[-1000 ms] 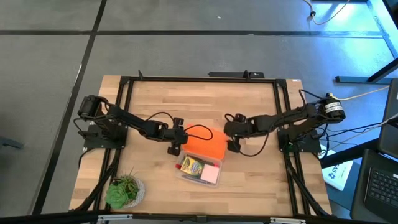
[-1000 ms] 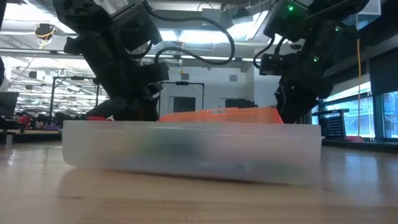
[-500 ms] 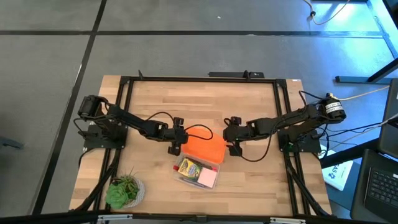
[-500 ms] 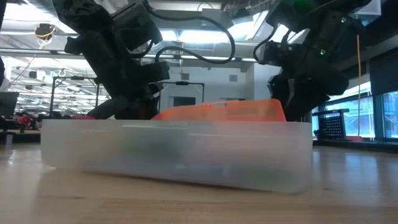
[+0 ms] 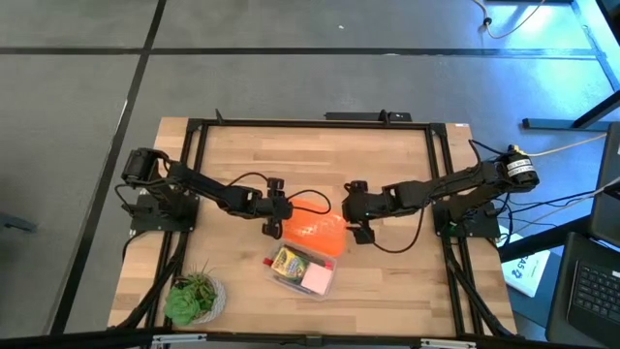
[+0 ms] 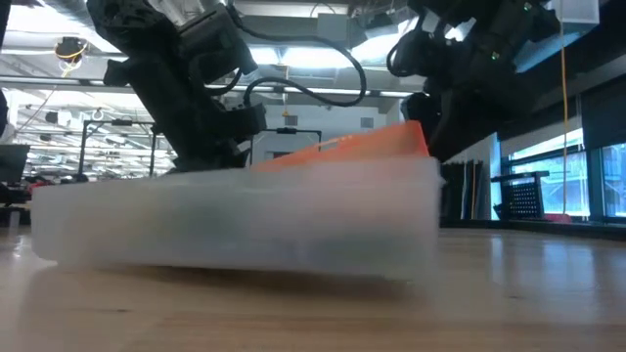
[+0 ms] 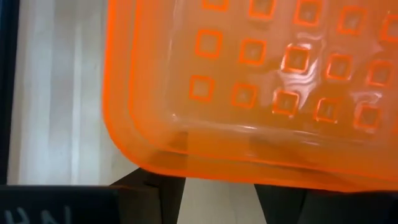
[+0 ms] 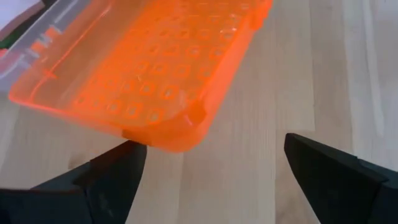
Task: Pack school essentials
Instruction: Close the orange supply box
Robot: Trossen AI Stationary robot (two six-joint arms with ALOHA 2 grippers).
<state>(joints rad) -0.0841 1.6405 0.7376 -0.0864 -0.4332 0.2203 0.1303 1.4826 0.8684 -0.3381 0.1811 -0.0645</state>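
Observation:
A clear plastic case lies near the table's middle, holding a yellow-green crayon box and a pink note pad. Its orange lid stands slanted over the case's far side, joined to the case along one long edge. My left gripper is at the lid's left end, part open. My right gripper hovers open at the lid's right end, with the lid's corner just ahead of the gap between its fingers and touching neither one. A red-capped marker and dark pens also show in the case. My left gripper has the orange lid by the rim of its left short end, coming from the table's left and slanting down. The rim covers the fingertips, so the kind of hold stays hidden. The lid sits tilted, its right end raised.
A small green potted plant stands at the near left corner. A black frame runs round the wooden table, and cables hang off both arms. Bare wood lies right of the case.
My right gripper has risen, rolled and drawn a little toward the lid's right end, staying open. The lid has tipped from nearly flat to slanted, its right end higher. The case has slid toward the table's near left and turned slightly.

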